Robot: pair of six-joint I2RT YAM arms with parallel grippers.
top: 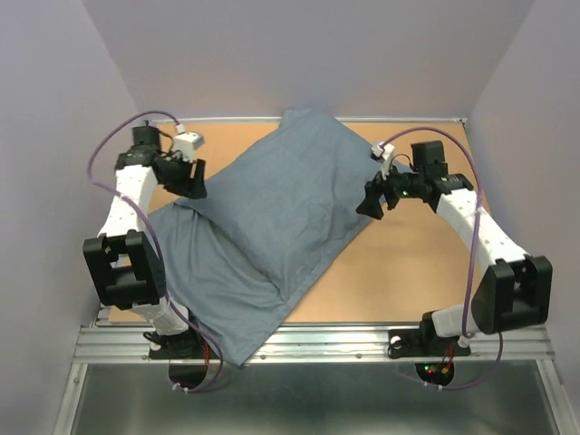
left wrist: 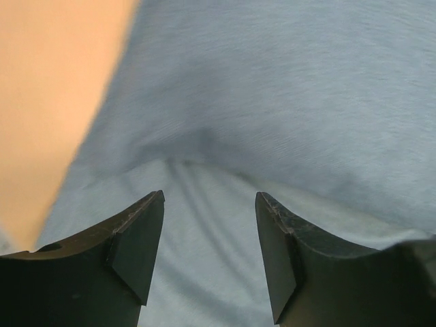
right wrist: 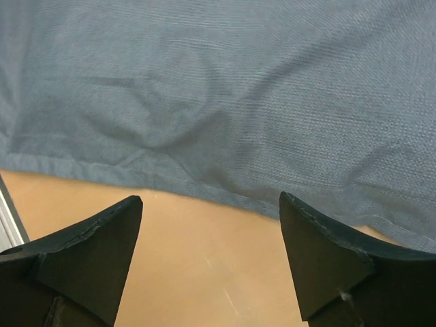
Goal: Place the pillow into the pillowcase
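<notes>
Left gripper (left wrist: 210,204) and right gripper (right wrist: 211,204) hover with fingers apart at the bulging pillowcase (top: 272,217). The pillow seems to be inside, so the next move is probably to grasp the slack end.

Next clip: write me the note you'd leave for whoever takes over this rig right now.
Left claw: open, empty, over the pillowcase near its left edge.
Right claw: open, empty, over bare table just beside the pillowcase's right edge.
The pillowcase lies diagonally, its near corner hanging past the table's near edge.
Done, probably: its far part looks padded and no pillow shows outside, so the pillow seems to be inside.
Left: confirm it sits fully in, then straighten the slack near end.
</notes>
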